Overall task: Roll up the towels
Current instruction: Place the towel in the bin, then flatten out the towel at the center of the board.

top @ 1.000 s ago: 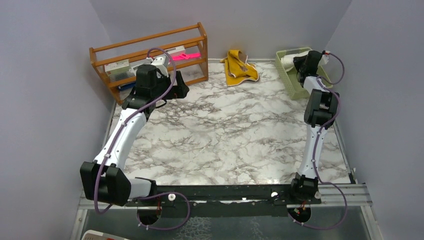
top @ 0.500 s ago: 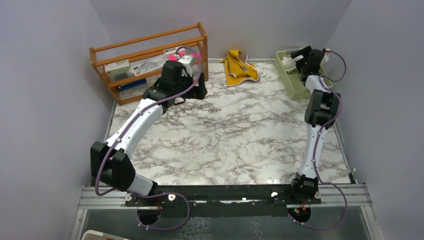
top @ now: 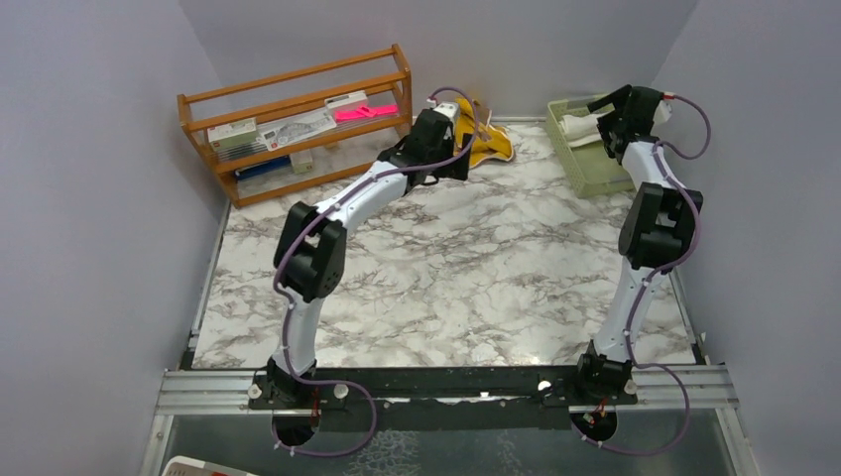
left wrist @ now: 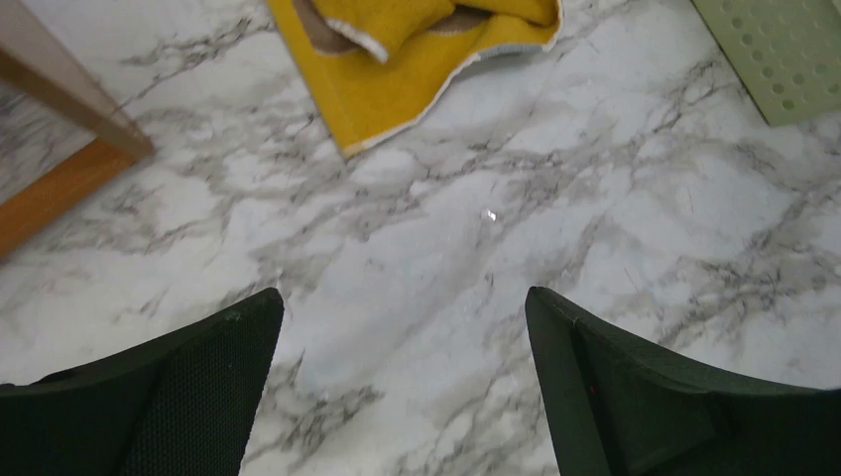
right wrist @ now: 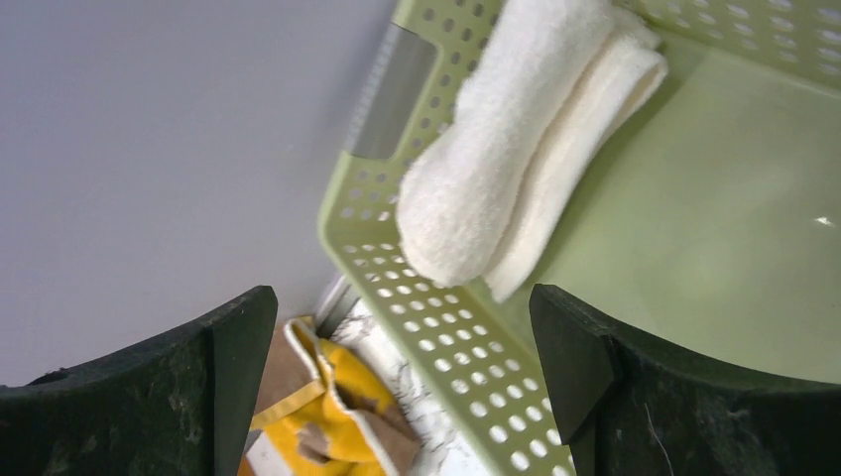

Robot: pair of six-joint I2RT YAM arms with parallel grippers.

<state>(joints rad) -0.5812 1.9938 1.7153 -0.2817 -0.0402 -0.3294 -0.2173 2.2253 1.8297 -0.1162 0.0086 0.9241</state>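
- Left claw (left wrist: 399, 327) released, short of yellow towel (left wrist: 397, 79); we risk pinching only one crumpled layer.
- Right claw (right wrist: 404, 297) released near white towel (right wrist: 506, 139); basket (right wrist: 426, 327) rim may snag it.

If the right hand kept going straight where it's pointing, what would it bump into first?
Probably the cream towel lying in the green basket, though depth is hard to judge.

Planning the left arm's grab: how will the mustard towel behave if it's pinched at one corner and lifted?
Probably floppy: the mustard towel lies crumpled, folds lapped over itself, so it should drape and hang. Likely light, being thin cloth. Pushed instead, it may bunch or slide on the smooth marble tabletop.
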